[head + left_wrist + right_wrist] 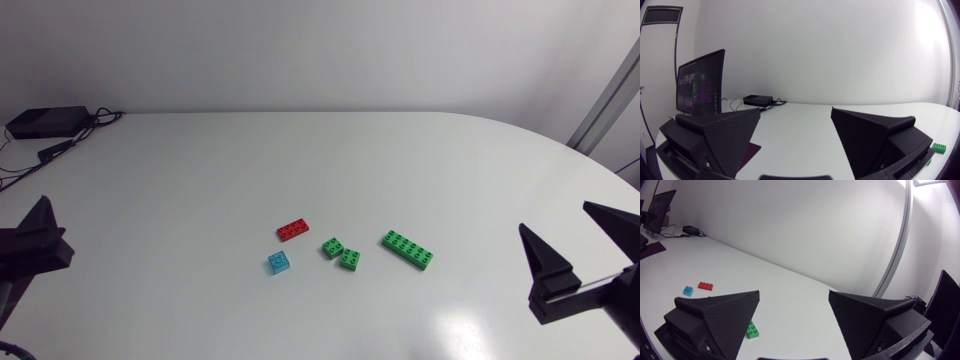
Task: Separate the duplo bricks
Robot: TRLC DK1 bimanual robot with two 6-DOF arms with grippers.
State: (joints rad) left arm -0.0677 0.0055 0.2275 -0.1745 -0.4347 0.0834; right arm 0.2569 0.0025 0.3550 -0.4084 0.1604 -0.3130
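Five bricks lie near the middle of the desk. The red brick lies just beside the blue brick, not touching it. The green pair, two small bricks touching at their corners, lies right of the blue brick. The long green brick lies apart, further right. Left jaws: wide open, holding nothing, at the left desk edge. Right jaws: wide open, holding nothing, at the right edge, well apart from all bricks.

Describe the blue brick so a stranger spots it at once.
On the white table, find the bricks clustered near the middle. The blue brick lies at the cluster's left end, beside the red brick; it is the only blue one, small and square.
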